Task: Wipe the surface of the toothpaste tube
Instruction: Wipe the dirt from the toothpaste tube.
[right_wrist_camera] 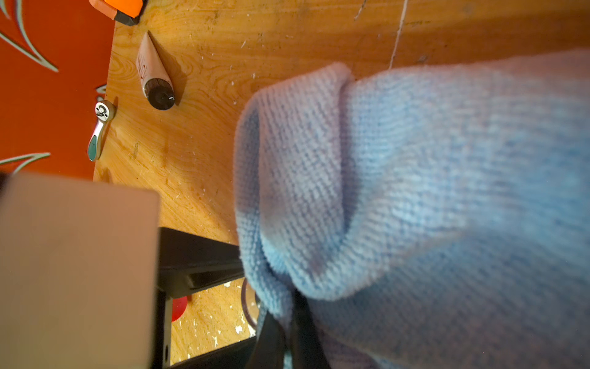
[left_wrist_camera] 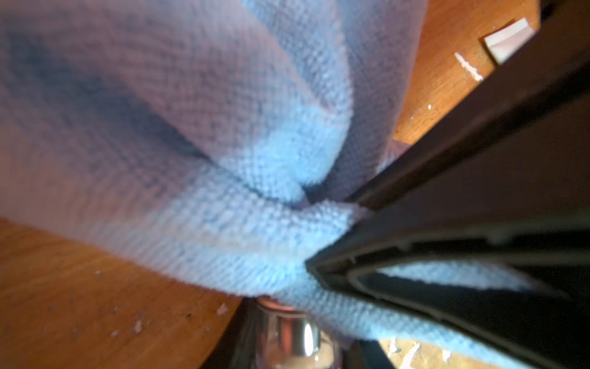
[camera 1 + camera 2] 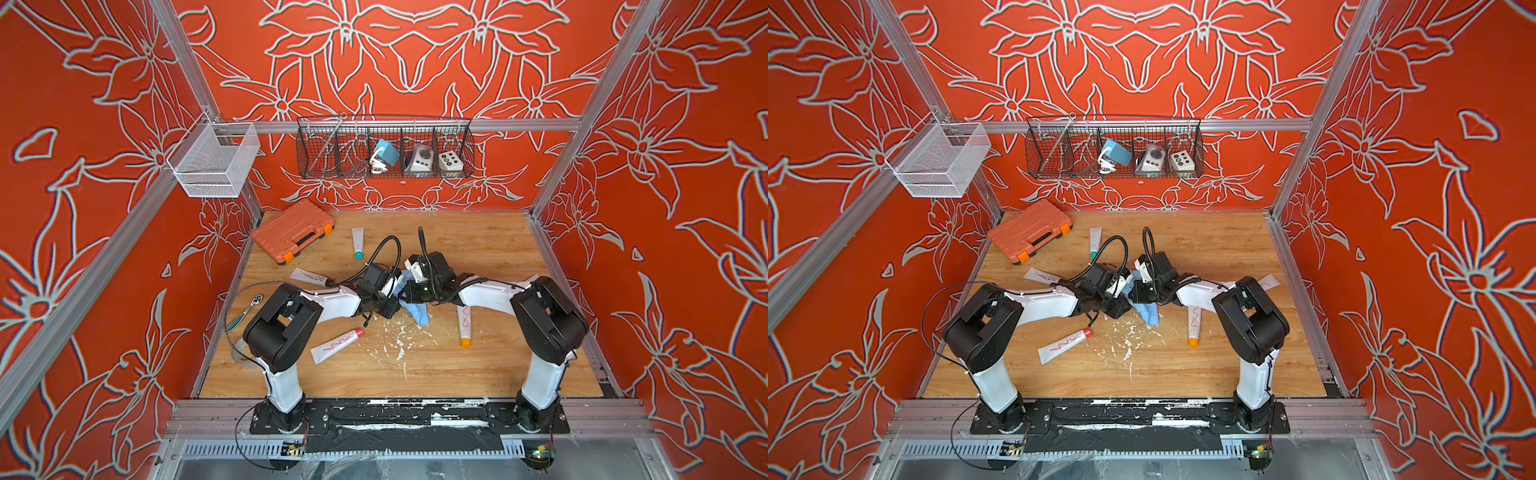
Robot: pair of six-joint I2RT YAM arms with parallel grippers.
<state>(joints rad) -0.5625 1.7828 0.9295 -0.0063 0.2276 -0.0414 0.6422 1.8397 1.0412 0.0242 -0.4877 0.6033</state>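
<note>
Both arms meet over the middle of the wooden tabletop (image 3: 478, 249). My right gripper (image 3: 402, 296) is pinched tight on a light-blue microfibre cloth (image 3: 420, 316). In the left wrist view the fabric bunches into that gripper's black finger (image 2: 479, 191). From the pinch the cloth hangs down to the table, right against my left gripper (image 3: 388, 309).

The left jaws are partly open. I cannot tell whether a tube sits between the grippers. The right wrist view gives mostly the cloth, with a pale, blurred flat surface (image 1: 76, 271) beside black gripper parts.

The tubes I can see all lie flat on the table:
- The white toothpaste tube with a red cap (image 3: 336, 345) is near the left arm.
- The white toothpaste tube with an orange cap (image 3: 464, 326) is just beside the cloth, on the right arm's side.
- The white toothpaste tube with a black cap (image 3: 309, 275) is behind the left arm.
- The white toothpaste tube with a teal cap (image 3: 358, 243) is farther back, near a closed orange plastic tool case (image 3: 293, 230).

White flecks (image 3: 395, 336) litter the wood below the cloth.
</note>
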